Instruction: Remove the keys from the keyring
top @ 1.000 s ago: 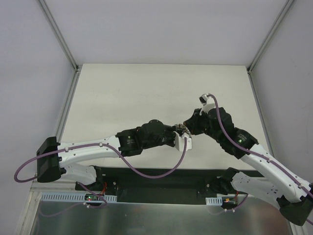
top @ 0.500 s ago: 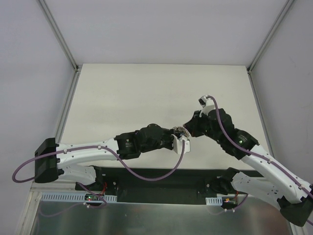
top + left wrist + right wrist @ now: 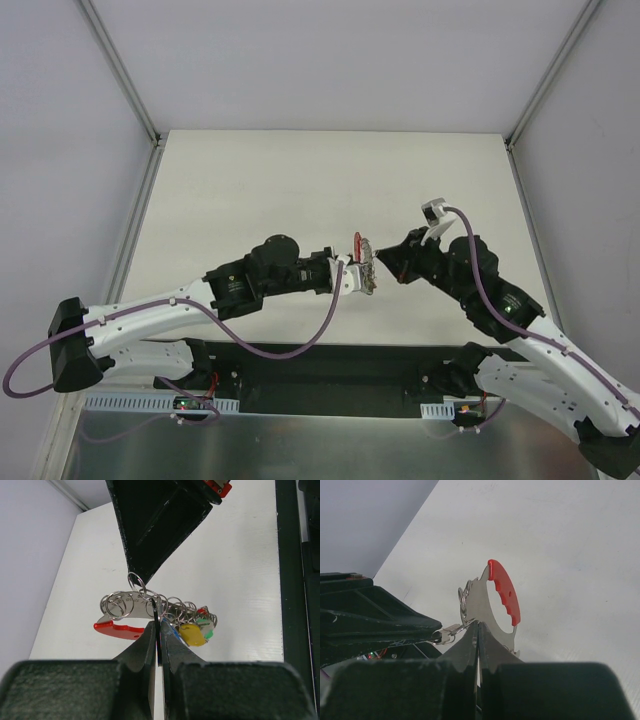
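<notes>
The keys (image 3: 192,632) hang as a bunch with yellow, green and red heads on the keyring (image 3: 175,605), a string of thin silvery rings. A flat metal tag with a red grip (image 3: 117,628) (image 3: 504,591) hangs with them. My left gripper (image 3: 157,624) is shut on the bunch from the left. My right gripper (image 3: 478,625) is shut on a small end ring (image 3: 136,583), its black fingers coming down from the top of the left wrist view. In the top view the bunch (image 3: 366,265) is held above the table between the left gripper (image 3: 352,272) and the right gripper (image 3: 386,262).
The white table (image 3: 300,180) lies below, with grey walls and metal frame posts (image 3: 120,70) at its back corners. The black base plate (image 3: 330,370) runs along the near edge.
Both arms have swung: the left wrist has drawn back to the left, the right gripper has risen and turned a little. The bunch, hidden between the grippers before, now shows stretched between them with the red grip up.
</notes>
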